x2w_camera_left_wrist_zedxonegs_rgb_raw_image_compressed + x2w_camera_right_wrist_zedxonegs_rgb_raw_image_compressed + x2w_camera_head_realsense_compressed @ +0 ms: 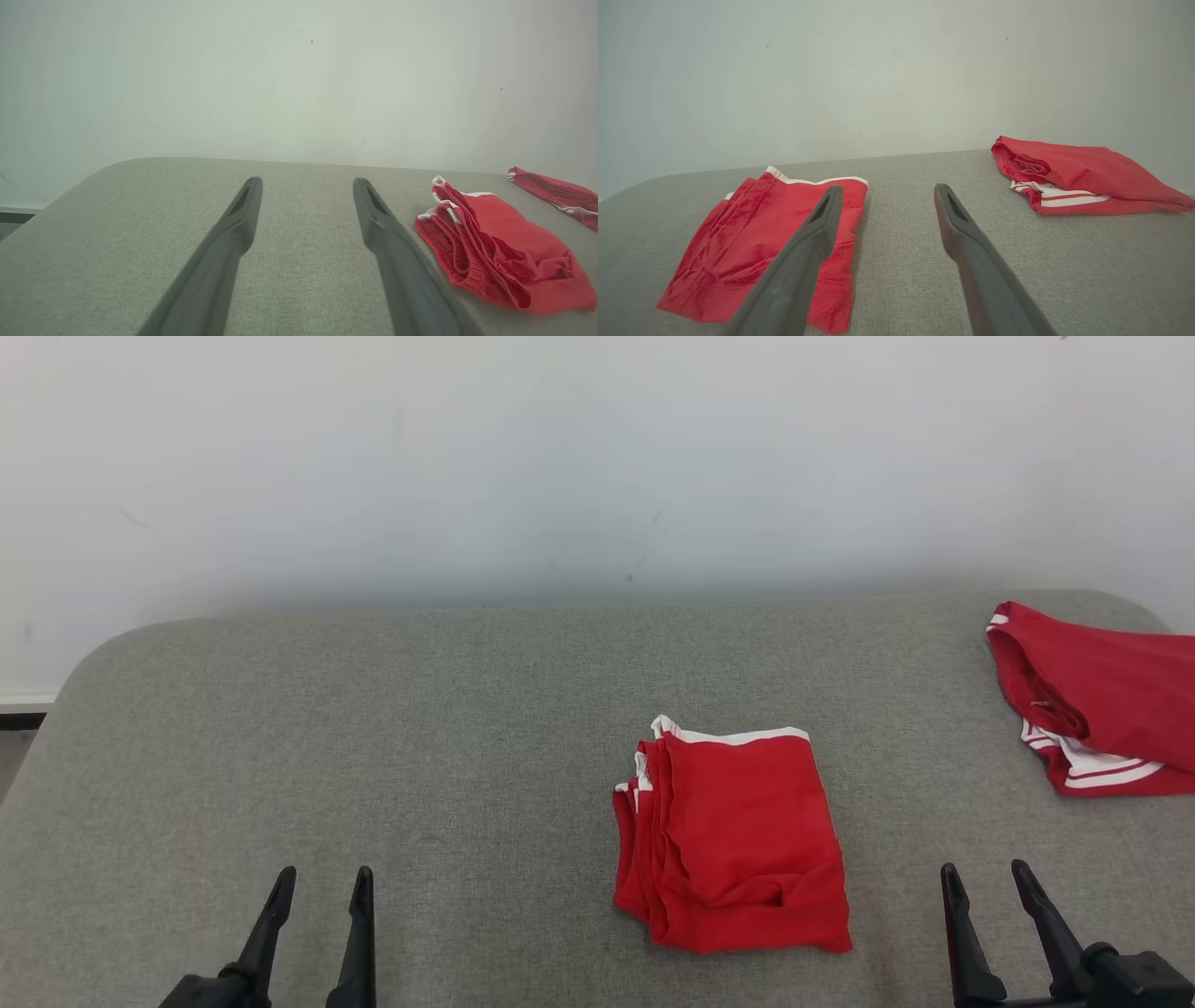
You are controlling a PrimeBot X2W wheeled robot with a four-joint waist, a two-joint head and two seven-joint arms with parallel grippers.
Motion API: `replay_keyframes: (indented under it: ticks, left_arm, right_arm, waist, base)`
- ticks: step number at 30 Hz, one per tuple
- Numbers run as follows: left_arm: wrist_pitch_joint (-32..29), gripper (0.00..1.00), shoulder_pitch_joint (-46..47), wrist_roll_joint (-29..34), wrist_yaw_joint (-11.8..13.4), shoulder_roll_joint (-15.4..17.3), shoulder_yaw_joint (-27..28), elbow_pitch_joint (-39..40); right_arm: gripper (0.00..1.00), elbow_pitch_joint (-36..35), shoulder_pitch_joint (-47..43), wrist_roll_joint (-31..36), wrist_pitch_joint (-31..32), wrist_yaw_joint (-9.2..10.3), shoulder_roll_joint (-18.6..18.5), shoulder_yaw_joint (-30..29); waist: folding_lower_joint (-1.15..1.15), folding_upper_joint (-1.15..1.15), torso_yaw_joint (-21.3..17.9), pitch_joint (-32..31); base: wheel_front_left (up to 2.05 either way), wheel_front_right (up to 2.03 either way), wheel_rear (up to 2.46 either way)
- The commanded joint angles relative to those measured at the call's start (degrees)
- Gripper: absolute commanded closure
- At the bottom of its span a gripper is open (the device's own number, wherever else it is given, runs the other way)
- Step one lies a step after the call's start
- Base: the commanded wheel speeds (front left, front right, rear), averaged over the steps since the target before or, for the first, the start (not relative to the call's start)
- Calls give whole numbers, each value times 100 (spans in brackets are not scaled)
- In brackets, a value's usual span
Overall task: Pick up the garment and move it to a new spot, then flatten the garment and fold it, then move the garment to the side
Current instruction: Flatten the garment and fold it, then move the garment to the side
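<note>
Right pincer (984,870) spread, empty; folded garment (733,840) flat (red, white-trimmed) nearby.

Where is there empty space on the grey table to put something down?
Biggest bare patch: the left half of the grey table, between the left gripper and the wall, beside the folded red garment. A narrower strip lies between it and the second red garment. The far right corner is crowded.

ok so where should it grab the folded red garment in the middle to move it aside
The smooth right edge of the folded garment, approached from the right by the open right gripper. Its loose layers fan out on the left, so pinching there would likely miss some.
</note>
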State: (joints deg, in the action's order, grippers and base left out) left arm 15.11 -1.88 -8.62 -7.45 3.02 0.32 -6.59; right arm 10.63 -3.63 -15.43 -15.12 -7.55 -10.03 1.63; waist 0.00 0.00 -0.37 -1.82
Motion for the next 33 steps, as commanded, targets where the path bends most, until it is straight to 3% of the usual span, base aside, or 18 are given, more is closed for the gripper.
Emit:
replay_keyframes:
  ticks: [1,33]
  left_arm:
    - [1,0,-105,79,12,20,2,24]
    - [1,0,-234,288,50,103,42,24]
  right_arm:
    - [0,-5,-44,39,26,17,4,10]
    - [0,-348,-254,148,468,17,143,-54]
  waist:
    - [0,0,15,-15]
    - [0,0,127,-51]
  base:
    - [0,0,0]
    - [0,0,0]
